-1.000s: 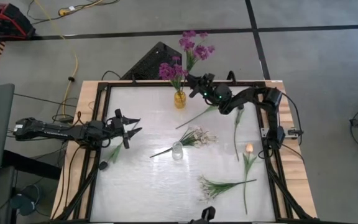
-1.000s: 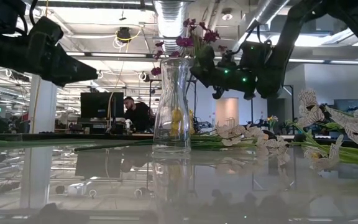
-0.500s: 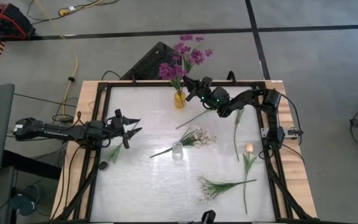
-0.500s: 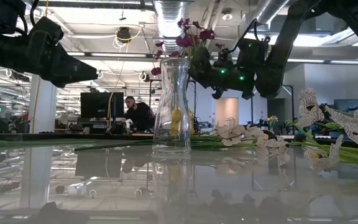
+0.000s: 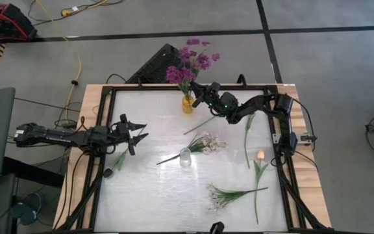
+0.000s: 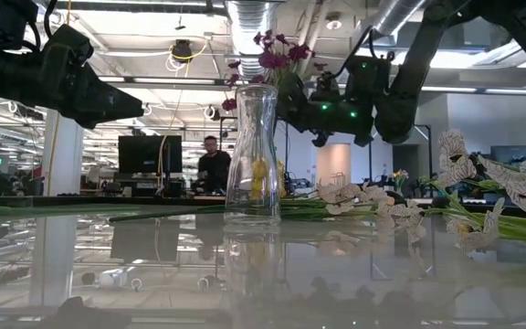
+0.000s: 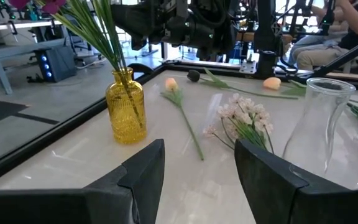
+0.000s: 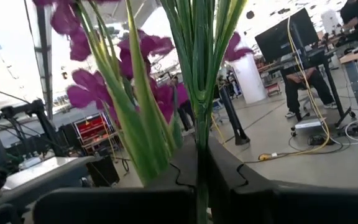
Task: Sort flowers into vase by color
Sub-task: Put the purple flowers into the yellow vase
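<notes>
Right gripper (image 5: 198,95) holds a spray (image 5: 199,57) beside the far-edge vase (image 5: 187,103).

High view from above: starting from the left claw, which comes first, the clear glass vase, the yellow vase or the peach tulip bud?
Measured from the left gripper:
1. Clear glass vase, mid-table, nearest.
2. Yellow vase, at the far edge, a little farther.
3. Peach tulip bud, on the right side, clearly farthest.

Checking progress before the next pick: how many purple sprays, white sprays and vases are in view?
Purple clustered flower sprays: 2 (one in ribbed yellow glass vase, one in right hand)
White tiny-blossom sprays: 2
Vases: 2 (yellow, clear glass)
Total: 6
</notes>
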Controlling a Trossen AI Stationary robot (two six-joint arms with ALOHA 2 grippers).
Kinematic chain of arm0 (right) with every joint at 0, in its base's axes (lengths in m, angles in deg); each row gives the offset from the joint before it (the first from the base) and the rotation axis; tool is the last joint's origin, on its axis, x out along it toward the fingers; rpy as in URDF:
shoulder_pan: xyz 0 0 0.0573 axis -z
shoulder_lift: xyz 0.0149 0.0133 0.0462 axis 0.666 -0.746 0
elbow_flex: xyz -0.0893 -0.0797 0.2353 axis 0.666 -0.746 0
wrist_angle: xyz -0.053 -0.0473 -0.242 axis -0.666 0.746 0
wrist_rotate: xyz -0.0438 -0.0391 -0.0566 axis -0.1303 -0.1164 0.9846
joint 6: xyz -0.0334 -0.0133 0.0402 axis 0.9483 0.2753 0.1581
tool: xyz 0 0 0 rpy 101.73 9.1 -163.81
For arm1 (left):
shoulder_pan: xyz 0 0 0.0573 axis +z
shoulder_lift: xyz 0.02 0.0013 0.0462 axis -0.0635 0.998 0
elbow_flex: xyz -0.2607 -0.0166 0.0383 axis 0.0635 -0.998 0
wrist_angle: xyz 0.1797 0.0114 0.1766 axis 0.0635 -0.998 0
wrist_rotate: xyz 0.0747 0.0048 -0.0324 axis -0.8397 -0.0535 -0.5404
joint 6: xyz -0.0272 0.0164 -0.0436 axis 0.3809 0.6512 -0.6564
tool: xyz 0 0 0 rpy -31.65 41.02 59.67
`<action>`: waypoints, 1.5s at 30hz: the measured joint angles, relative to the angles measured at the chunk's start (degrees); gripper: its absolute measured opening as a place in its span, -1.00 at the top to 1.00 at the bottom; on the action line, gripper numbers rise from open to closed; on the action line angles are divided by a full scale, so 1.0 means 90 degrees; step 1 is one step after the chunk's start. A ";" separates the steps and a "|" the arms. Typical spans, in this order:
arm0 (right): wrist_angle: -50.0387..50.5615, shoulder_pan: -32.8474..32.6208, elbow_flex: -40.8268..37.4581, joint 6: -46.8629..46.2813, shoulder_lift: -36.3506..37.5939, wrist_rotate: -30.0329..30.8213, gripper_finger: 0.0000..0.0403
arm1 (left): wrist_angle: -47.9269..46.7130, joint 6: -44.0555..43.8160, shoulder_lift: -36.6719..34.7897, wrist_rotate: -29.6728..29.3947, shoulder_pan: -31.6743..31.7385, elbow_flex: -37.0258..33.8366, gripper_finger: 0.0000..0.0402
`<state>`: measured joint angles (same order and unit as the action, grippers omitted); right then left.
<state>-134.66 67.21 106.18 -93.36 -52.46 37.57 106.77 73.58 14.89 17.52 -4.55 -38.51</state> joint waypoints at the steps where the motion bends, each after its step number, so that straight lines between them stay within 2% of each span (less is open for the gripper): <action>1: 0.0042 0.0000 0.0000 0.0000 0.0000 -0.0001 0.80 | 0.0000 -0.0003 0.0000 0.0000 0.0000 0.0000 0.08; 10: 0.0132 -0.0003 0.0000 -0.0005 0.0000 -0.0019 0.25 | -0.0002 -0.0056 0.0002 0.0128 0.0000 0.0000 0.08; 17: 0.0174 -0.0029 0.0000 0.0390 0.0000 -0.0153 0.01 | -0.0019 -0.0155 0.0002 0.0160 0.0000 -0.0002 0.08; 25: 0.0239 -0.0305 0.0000 0.1489 0.0017 -0.0239 -0.04 | -0.0165 -0.0209 0.0002 0.0328 0.0000 -0.0002 0.08; 33: 0.0354 -0.0370 -0.0003 0.1734 0.0037 -0.0216 -0.03 | -0.0211 -0.0224 0.0002 0.0328 0.0000 -0.0002 0.08; 39: 0.1729 -0.0314 -0.0122 0.2151 0.0669 -0.0207 -0.03 | -0.0403 -0.0322 0.0002 0.0328 0.0000 -0.0002 0.08; 45: 0.3893 -0.0367 -0.0129 0.2363 0.1738 -0.0195 -0.03 | -0.0427 -0.0266 0.0002 0.0311 0.0000 -0.0002 0.08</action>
<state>-99.62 63.91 105.02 -72.09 -36.82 35.82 102.92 71.18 14.92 20.32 -4.55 -38.53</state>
